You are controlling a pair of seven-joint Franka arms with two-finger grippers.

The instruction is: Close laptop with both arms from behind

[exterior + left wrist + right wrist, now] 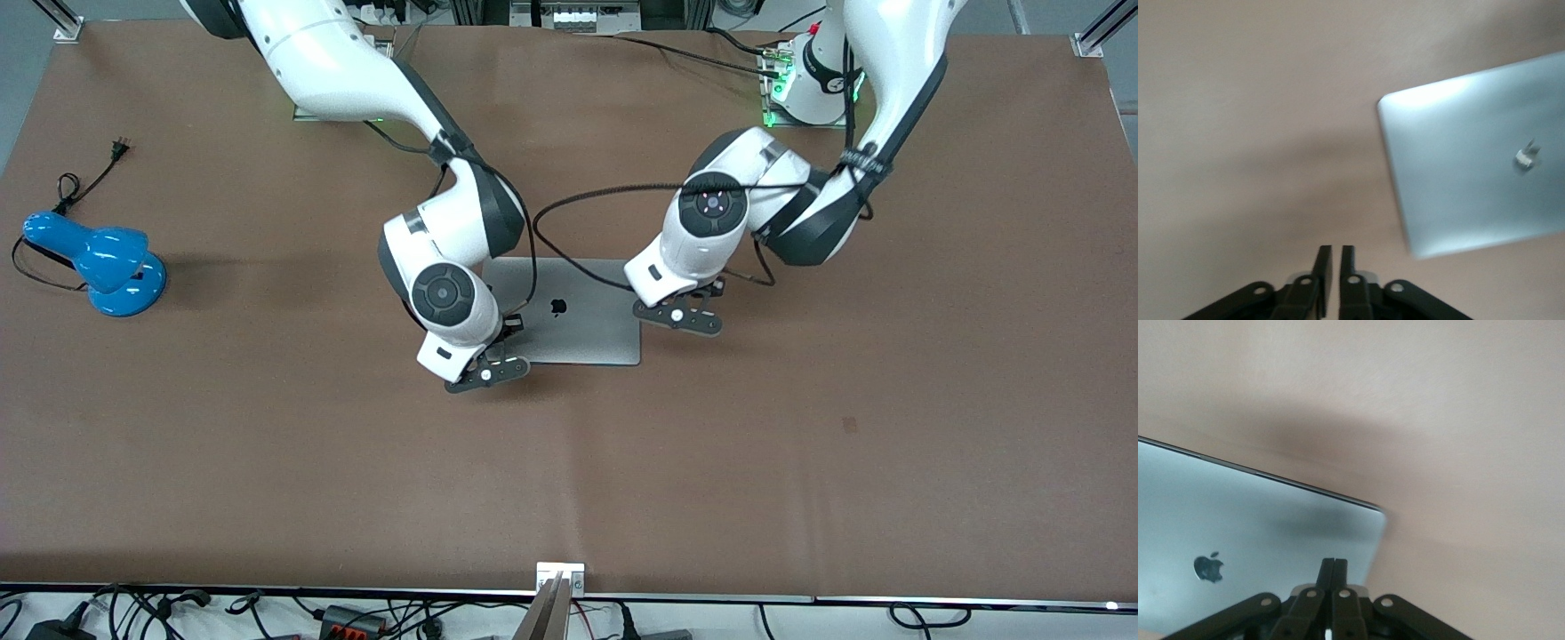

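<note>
Laptop (pixel 578 320) lies shut and flat near the middle of the brown bench (pixel 800 462) — a slim silver-grey slab with rounded corners, its lid facing up and the black apple logo (pixel 558 308) at the lid's centre. No keyboard or screen shows; in the right wrist view the lid (pixel 1258 540) meets the base along a thin dark seam at one edge. The metal catches a pale sheen in the left wrist view (pixel 1471 173).

Right pincer (pixel 488 373) sits at the laptop's corner toward the right arm's end of the bench, on the edge nearer the front camera, its fingers (pixel 1333 577) pressed together with nothing between them. Left pincer (pixel 678 316) is at the laptop's other end, just past the side edge, over bare bench — its fingers (pixel 1323 270) stand only a sliver apart and grip nothing.

Well apart, toward the right arm's end of the bench, a blue desk lamp (pixel 102 262) lies with its black cord (pixel 84 182) trailing unplugged.
</note>
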